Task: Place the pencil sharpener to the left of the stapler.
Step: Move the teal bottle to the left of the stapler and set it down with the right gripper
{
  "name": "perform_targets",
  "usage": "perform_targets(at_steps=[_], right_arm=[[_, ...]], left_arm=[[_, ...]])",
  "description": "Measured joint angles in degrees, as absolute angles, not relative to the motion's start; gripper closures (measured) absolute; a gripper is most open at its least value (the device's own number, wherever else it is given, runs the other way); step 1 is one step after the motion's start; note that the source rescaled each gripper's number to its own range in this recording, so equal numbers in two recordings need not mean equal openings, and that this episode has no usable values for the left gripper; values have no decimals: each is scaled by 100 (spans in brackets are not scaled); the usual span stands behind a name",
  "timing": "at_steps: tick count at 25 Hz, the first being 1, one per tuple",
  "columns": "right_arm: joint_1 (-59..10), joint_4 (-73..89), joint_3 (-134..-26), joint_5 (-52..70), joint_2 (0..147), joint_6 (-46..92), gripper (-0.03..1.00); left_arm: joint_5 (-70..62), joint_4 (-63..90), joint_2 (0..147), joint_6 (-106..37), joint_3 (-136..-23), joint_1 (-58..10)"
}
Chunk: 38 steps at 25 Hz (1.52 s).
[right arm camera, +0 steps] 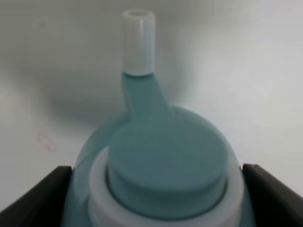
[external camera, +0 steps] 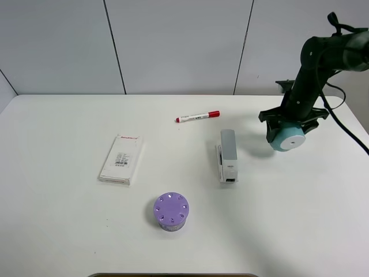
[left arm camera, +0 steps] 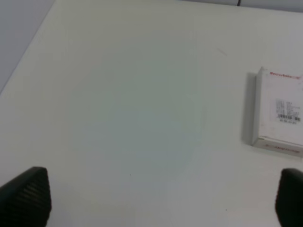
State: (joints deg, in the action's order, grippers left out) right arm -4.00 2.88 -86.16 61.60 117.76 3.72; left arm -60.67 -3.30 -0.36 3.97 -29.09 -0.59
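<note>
The teal pencil sharpener [external camera: 286, 138] hangs above the table at the right, its white round face turned toward the front. My right gripper [external camera: 285, 128] is shut on it. The right wrist view fills with the sharpener's teal body [right arm camera: 165, 161] and its white knob [right arm camera: 138, 41], with a black finger [right arm camera: 38, 198] on each side. The grey and white stapler [external camera: 227, 155] lies on the table to the left of the sharpener, lengthwise front to back. My left gripper [left arm camera: 156, 198] is open over bare table, out of the high view; only its fingertips [left arm camera: 26, 196] show.
A red-capped white marker [external camera: 198, 116] lies behind the stapler. A flat white box [external camera: 121, 158] sits left of centre, also at the edge of the left wrist view as the box [left arm camera: 279, 113]. A purple cylinder with holes [external camera: 171, 212] stands near the front.
</note>
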Motion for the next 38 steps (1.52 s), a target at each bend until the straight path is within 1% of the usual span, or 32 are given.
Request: perform_targets(at_steps=[5, 8, 12, 15, 20, 21, 30, 34, 38], right_arm=[[-400, 361, -9456, 6749, 11690, 372, 97], [-512, 398, -10029, 6920, 11685, 372, 97], [-958, 412, -10592, 6953, 11685, 372, 97], [-1431, 435, -10878, 6959, 11685, 372, 97], [-2199, 607, -11077, 6983, 11685, 372, 97], [-2199, 607, -11077, 6983, 11685, 372, 97], [-3530, 622, -11096, 6935, 11714, 375, 97], [-3863, 616, -11114, 6934, 11988, 375, 97], [-3990, 616, -11114, 6934, 12366, 370, 97]], left_arm=[[-6067, -330, -36, 397, -2909, -59], [-6067, -330, -36, 397, -2909, -59], [-6067, -330, -36, 397, -2909, -59], [-6067, -330, -36, 397, -2909, -59], [-6067, -330, -36, 397, -2909, -59], [-6067, -330, -36, 397, -2909, -59], [-6067, -330, -36, 397, -2909, -59], [-6067, -330, -36, 397, -2909, -59], [-6067, -330, -36, 397, -2909, -59]])
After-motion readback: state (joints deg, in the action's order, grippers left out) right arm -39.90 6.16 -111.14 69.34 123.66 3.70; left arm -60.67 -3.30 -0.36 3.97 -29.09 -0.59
